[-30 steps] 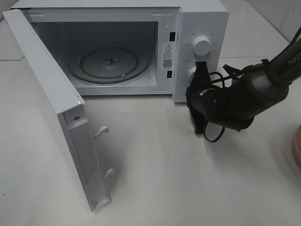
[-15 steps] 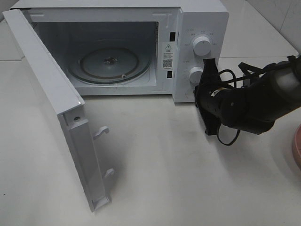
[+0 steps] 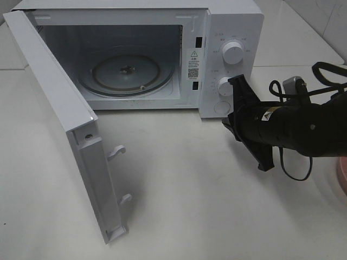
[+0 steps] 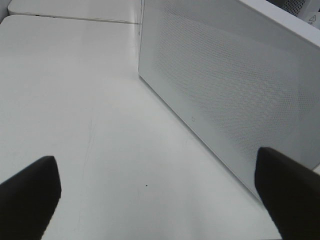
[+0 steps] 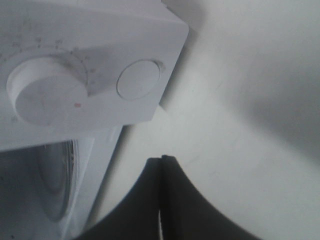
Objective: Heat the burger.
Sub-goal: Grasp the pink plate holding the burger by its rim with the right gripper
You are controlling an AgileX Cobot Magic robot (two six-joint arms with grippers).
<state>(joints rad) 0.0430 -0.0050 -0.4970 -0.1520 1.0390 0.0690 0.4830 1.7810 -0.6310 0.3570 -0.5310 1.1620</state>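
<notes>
The burger is out of view in every frame. A white microwave [image 3: 234, 24] stands at the back with its door [image 3: 54, 108] swung wide open to the left. Its glass turntable [image 3: 126, 73] is bare. My right gripper [image 3: 226, 123] is shut and holds nothing. It hovers low beside the microwave's front right corner, just below the round button [image 5: 139, 79] and lower knob [image 5: 45, 95]. My left gripper [image 4: 157, 200] is open and empty, facing the door's outer face [image 4: 235, 85] over the white table; it does not show in the high view.
The rim of a pink plate [image 3: 343, 176] peeks in at the right edge. The open door juts far forward on the left side of the white table [image 3: 190, 206]. The upper knob [image 3: 233, 52] sits on the control panel.
My right gripper has drawn back from the control panel, moving right and toward the front, and has tilted. The left gripper and the microwave stay as they were.
</notes>
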